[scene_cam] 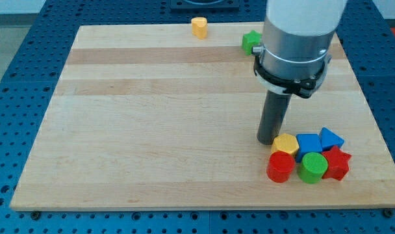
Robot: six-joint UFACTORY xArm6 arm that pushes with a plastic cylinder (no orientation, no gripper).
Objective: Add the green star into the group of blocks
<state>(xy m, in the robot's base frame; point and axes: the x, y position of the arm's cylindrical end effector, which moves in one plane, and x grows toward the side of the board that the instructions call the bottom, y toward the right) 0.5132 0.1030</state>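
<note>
Rod-ended, gripperless, my tip [269,140] touches six grouped blocks' yellow one [286,143]; green star [251,41], seemingly, sits apart.

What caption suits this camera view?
My tip rests beside the block group, while the green star waits at the board's top.

Bright, even light falls from above — the pale wooden table [152,110] shows no hot glare, only a soft sheen along its lighter planks. Shadows are short and faint, pooling close under the blocks at the view's lower right. Focus is sharp across the table. The arm's silver collar [293,49] carries mild reflections — its top is cropped by the frame.
</note>
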